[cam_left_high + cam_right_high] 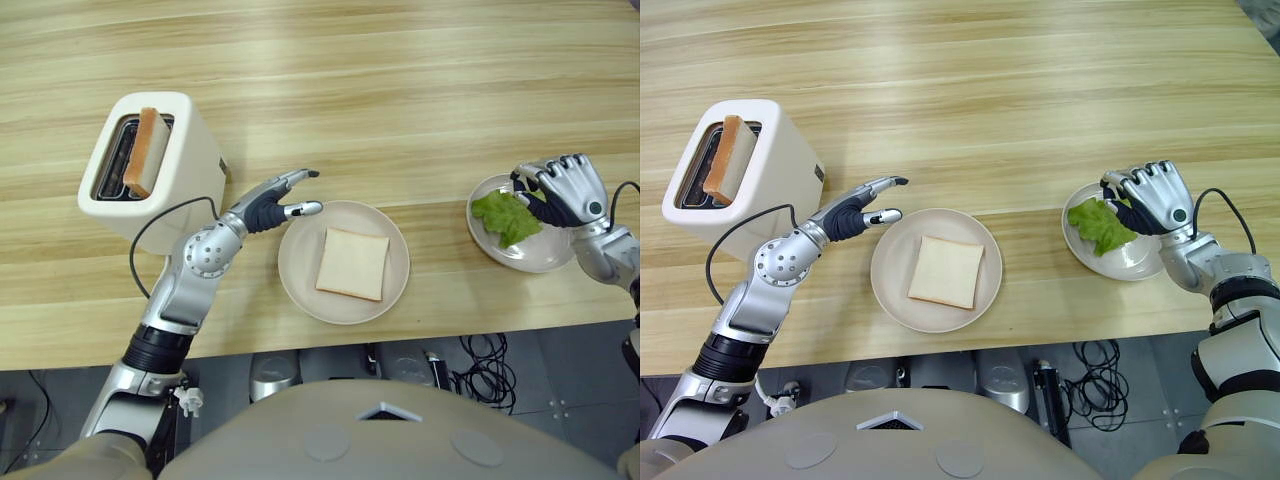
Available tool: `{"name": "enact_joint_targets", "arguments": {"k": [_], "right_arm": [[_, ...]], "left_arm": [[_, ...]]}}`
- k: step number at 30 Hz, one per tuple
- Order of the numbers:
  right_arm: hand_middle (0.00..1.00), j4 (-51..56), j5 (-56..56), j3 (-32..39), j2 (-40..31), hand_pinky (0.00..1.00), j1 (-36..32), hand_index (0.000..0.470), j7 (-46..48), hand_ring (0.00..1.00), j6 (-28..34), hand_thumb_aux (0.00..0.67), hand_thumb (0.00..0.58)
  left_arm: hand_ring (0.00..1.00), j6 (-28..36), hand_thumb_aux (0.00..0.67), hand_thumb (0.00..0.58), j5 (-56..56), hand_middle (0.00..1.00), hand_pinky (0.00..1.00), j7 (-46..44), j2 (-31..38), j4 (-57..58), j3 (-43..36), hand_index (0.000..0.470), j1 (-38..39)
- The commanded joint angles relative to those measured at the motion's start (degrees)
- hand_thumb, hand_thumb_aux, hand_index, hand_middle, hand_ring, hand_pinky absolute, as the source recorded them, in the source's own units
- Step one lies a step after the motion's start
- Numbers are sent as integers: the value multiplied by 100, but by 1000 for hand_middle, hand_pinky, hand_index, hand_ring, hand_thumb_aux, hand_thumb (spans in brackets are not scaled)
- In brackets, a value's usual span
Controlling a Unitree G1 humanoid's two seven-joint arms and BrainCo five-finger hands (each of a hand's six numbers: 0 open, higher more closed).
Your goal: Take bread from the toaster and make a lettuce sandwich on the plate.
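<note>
The right hand [560,190] curls above the lettuce [505,217] in the side dish [540,258] (judged light, limp, easily torn: pinch the edge), left hand [275,203] spread empty beside the plate [300,280] holding one bread slice [352,263].

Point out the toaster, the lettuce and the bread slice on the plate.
toaster [186,152], left eye view, side wall.
lettuce [498,215], left eye view, leaf middle.
bread slice [352,263], left eye view, slice centre.

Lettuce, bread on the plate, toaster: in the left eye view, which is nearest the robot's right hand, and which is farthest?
1. lettuce, at the right hand, far right.
2. bread slice, on the middle plate.
3. toaster, far left.
</note>
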Motion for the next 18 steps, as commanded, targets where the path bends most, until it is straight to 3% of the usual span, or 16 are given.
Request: {"name": "enact_joint_targets", "arguments": {"k": [1, 5, 12, 13, 14, 15, 18], "right_arm": [[1000, -421, 45, -159, -72, 1000, -100, 460, 80, 1000, -108, 670, 580], [1000, -550, -50, -168, -39, 1000, -97, 460, 235, 1000, -98, 670, 580], [1000, 183, 67, -192, 136, 1000, 68, 460, 522, 1000, -26, 670, 580], [835, 268, 46, -161, 185, 835, 85, 379, 579, 835, 0, 552, 562], [835, 309, 35, -147, 221, 835, 103, 379, 624, 835, 11, 552, 562], [0, 334, 40, -147, 256, 0, 134, 0, 663, 0, 15, 0, 0], [0, 378, 146, -216, 328, 0, 244, 0, 821, 0, -57, 0, 0]], "left_arm": [[0, -37, 0, 0, 1, 0, 0, 67, -52, 201, -28, 0, -24], [0, -79, 0, 0, 27, 0, 0, 113, -80, 274, -59, 0, -26], [0, -111, 0, 0, 61, 0, 0, 172, -94, 310, -15, 0, 25], [0, -109, 0, 0, 66, 0, 0, 179, -92, 305, -12, 0, 31], [0, -109, 0, 0, 67, 0, 0, 181, -91, 297, -11, 0, 35], [0, -109, 0, 0, 67, 0, 0, 179, -90, 287, -14, 0, 41], [0, -112, 0, 0, 61, 0, 0, 166, -86, 273, -21, 0, 47]]}}
